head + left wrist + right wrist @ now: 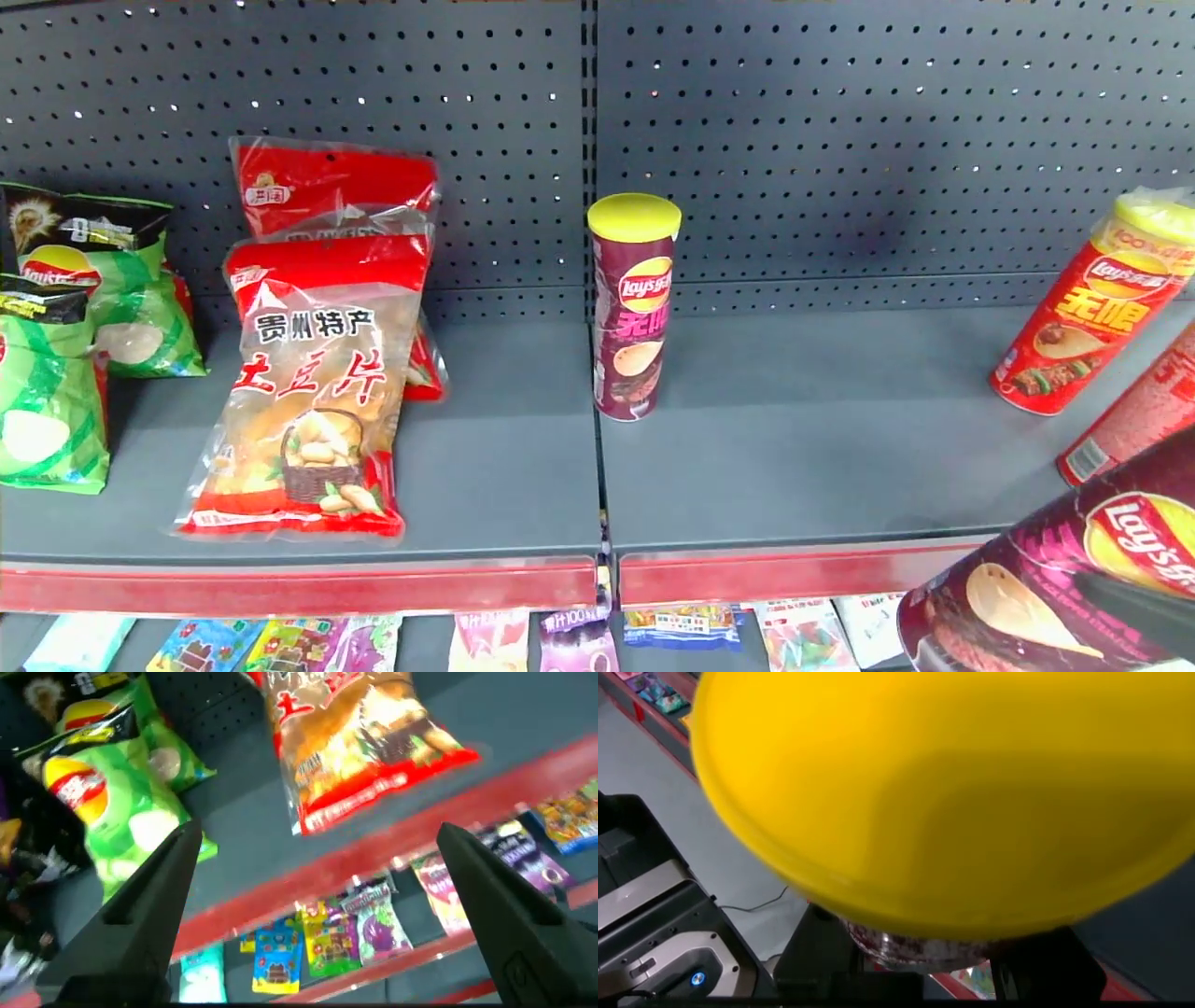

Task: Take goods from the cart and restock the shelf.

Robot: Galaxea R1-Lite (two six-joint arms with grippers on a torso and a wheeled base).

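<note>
At the near right, the right gripper (929, 966) is clamped around a dark-purple chip can (1018, 597). The can is tilted in the air in front of the shelf (794, 448), and its yellow lid (943, 793) faces the wrist camera. Its label shows a round red-and-yellow logo and a pictured crisp.

To the near left, the left gripper (320, 831) hangs before the red front rail (299, 588). Its fingers are spread wide with nothing between them. Small colourful packets (579, 644) lie on the level below.

A clear bag (308, 392) with a red header and large characters stands at left-centre on the shelf, and a second such bag (336, 187) is behind it. Green chip bags (56, 373) are at the far left. A matching purple can (633, 308) stands upright at the middle. A red can (1092, 308) leans at the right, and another red can (1134, 411) lies just nearer. The perforated back panel (840, 121) is the farthest thing.
</note>
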